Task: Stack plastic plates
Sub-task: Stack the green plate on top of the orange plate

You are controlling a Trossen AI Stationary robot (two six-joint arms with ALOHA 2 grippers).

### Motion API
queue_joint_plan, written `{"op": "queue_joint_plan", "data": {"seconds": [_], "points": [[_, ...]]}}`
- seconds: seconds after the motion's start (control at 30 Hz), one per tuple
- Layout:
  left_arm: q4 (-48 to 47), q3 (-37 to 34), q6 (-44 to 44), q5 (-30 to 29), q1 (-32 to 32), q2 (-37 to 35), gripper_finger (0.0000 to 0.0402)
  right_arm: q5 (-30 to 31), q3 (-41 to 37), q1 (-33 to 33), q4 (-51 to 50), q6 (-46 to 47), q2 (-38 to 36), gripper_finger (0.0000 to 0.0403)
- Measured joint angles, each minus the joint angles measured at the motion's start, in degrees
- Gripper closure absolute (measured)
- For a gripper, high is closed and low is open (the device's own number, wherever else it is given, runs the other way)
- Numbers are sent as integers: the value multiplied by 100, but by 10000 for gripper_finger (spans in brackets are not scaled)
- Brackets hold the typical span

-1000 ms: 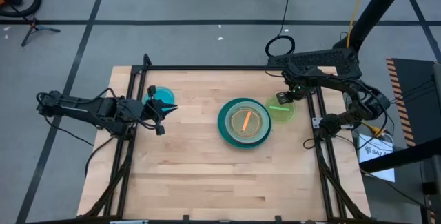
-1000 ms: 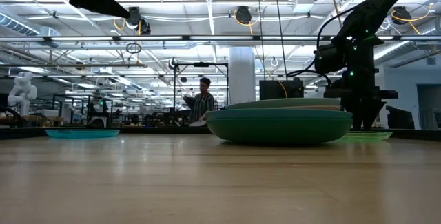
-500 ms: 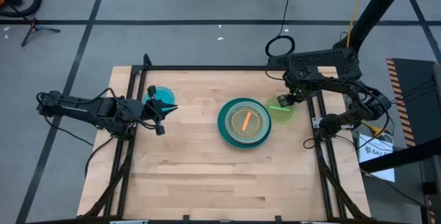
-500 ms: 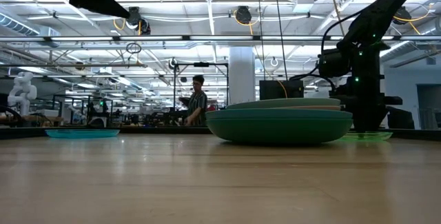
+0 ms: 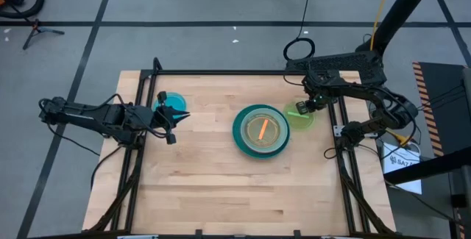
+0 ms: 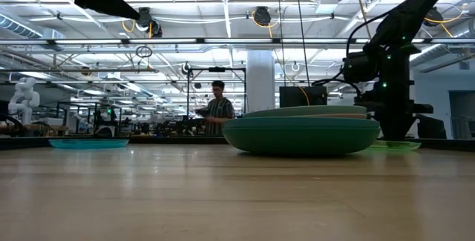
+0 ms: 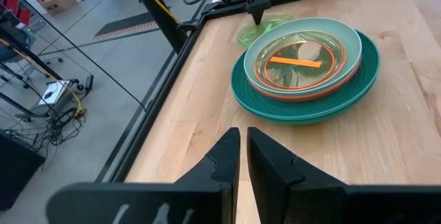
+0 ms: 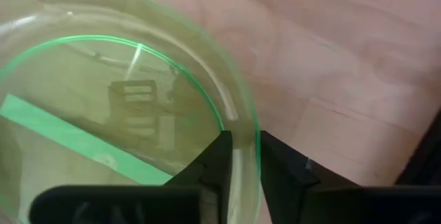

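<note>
Barely anything moved since earlier frame. Our right gripper (image 8: 240,156) closing on lime plate (image 5: 300,116) rim beside stack (image 5: 261,130). Left gripper (image 7: 242,156) pressed together, idling near blue plate (image 5: 171,103).

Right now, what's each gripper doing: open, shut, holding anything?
Left gripper: shut, holding nothing, parked beside the blue plate.
Right gripper: still slightly open, closing on the lime plate's rim, beside the stack.

A wooden bench (image 5: 221,187) has a black frame (image 5: 221,72) around it. Far behind it, a person (image 6: 217,112) stands in the big room.
</note>
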Motion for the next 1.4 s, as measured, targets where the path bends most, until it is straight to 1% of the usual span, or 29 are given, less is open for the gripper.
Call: {"op": "queue_joint_plan", "data": {"seconds": [0.27, 0.67, 0.83, 1.17, 1.4], "points": [[0, 0, 4, 0, 0, 0, 366, -8, -14, 0, 52, 4, -282, 372], [4, 0, 4, 0, 0, 0, 366, 1, 77, 0, 56, 8, -307, 394], [7, 0, 2, 0, 0, -2, 366, 8, 467, 0, 46, -35, -309, 400], [11, 0, 2, 0, 0, -1, 366, 25, 1530, 0, -103, -122, -312, 400], [13, 0, 2, 0, 0, 0, 366, 15, 2110, 0, -258, -104, -312, 401]]}}
